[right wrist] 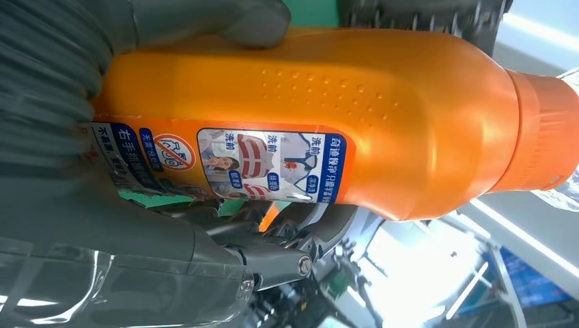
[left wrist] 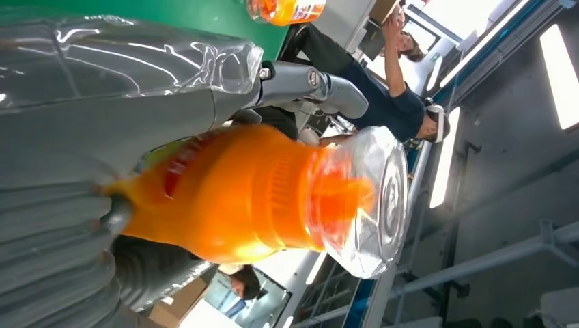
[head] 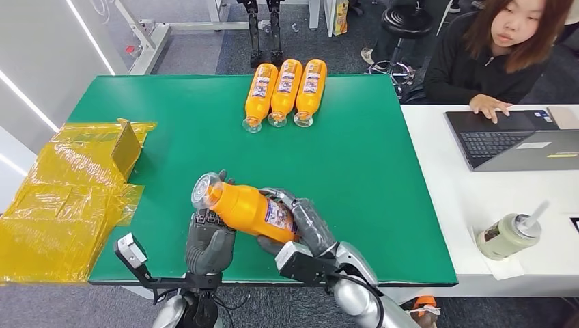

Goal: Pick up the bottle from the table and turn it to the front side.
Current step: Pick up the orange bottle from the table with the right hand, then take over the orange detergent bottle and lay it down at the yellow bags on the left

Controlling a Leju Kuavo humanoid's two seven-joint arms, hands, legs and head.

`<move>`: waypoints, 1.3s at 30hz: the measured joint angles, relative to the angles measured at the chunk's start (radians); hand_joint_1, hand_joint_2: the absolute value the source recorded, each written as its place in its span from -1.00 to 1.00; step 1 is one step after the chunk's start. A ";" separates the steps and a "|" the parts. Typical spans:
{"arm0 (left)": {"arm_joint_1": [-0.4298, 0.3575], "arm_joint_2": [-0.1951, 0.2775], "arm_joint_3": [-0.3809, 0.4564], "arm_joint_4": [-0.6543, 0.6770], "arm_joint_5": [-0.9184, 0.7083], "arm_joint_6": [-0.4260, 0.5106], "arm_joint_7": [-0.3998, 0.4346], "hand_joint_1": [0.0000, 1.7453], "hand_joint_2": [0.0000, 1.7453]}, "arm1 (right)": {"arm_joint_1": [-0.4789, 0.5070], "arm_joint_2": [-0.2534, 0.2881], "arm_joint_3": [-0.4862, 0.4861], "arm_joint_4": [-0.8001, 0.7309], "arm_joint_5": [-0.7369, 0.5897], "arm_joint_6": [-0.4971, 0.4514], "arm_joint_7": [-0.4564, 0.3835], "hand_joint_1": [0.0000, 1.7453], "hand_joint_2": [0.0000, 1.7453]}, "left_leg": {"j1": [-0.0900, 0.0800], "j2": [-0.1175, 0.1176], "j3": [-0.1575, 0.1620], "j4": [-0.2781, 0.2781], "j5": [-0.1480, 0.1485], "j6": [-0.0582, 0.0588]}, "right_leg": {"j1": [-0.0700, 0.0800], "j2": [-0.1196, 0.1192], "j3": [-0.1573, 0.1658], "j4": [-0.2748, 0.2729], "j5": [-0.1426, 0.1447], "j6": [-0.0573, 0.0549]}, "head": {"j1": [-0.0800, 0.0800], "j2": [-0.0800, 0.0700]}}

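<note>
An orange bottle (head: 249, 207) with a clear cap (head: 204, 190) is lifted above the near edge of the green table (head: 382, 191), lying tilted with its cap toward the left. My right hand (head: 305, 222) grips its lower body, where the printed label (right wrist: 273, 164) shows. My left hand (head: 209, 242) holds it from underneath near the shoulder, below the neck. The left wrist view shows the orange neck (left wrist: 273, 191) and the clear cap (left wrist: 372, 201) sticking out of that hand.
Three more orange bottles (head: 285, 92) lie side by side at the table's far edge. Yellow plastic bags (head: 68, 198) and a small cardboard box (head: 127, 147) cover the left end. To the right, a person types on a laptop (head: 509, 137) on a white table; a cup (head: 509, 236) stands nearby.
</note>
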 joint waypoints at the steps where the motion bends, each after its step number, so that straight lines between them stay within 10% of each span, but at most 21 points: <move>1: 0.002 0.002 0.000 0.000 0.000 0.003 -0.001 -1.00 1.00 | 0.002 0.007 0.008 0.010 -0.007 0.004 -0.004 1.00 1.00 | 0.000 0.000 0.000 0.000 0.000 0.000 | 0.000 0.000 0.000 0.000 0.000 0.000 | 0.000 0.000; 9: 0.024 0.006 0.007 -0.013 0.001 0.035 0.003 -0.87 1.00 | 0.005 0.059 0.049 0.058 -0.039 0.048 -0.004 1.00 1.00 | 0.000 0.000 -0.001 0.000 0.000 0.000 | 0.000 0.000 -0.001 0.000 0.000 0.000 | 0.000 0.000; 13: 0.035 0.011 0.012 -0.020 0.001 0.047 0.003 1.00 1.00 | 0.002 0.081 0.060 0.079 -0.038 0.059 0.002 1.00 1.00 | 0.000 0.000 -0.001 0.000 0.000 0.000 | 0.000 0.000 -0.001 0.000 0.000 0.000 | 0.000 0.000; 25: 0.039 0.020 0.035 -0.024 -0.002 0.058 -0.001 1.00 1.00 | -0.012 0.104 0.064 0.108 -0.035 0.084 0.003 0.95 1.00 | 0.000 0.000 -0.001 0.000 0.000 0.000 | 0.000 0.000 -0.001 0.000 0.000 0.000 | 0.000 0.000; 30: 0.045 0.021 0.041 -0.031 -0.002 0.061 -0.001 1.00 1.00 | -0.019 0.109 0.066 0.116 -0.022 0.098 0.002 -0.99 1.00 | 0.000 0.000 -0.001 0.000 0.000 0.000 | 0.000 0.000 -0.001 0.000 0.000 0.000 | 0.000 0.000; 39: 0.053 0.022 0.043 -0.044 0.003 0.065 -0.001 1.00 1.00 | -0.023 0.110 0.085 0.123 0.001 0.083 0.003 -1.00 1.00 | 0.000 0.000 -0.001 0.000 0.000 0.000 | 0.000 0.000 -0.001 0.000 0.000 0.000 | 0.000 0.000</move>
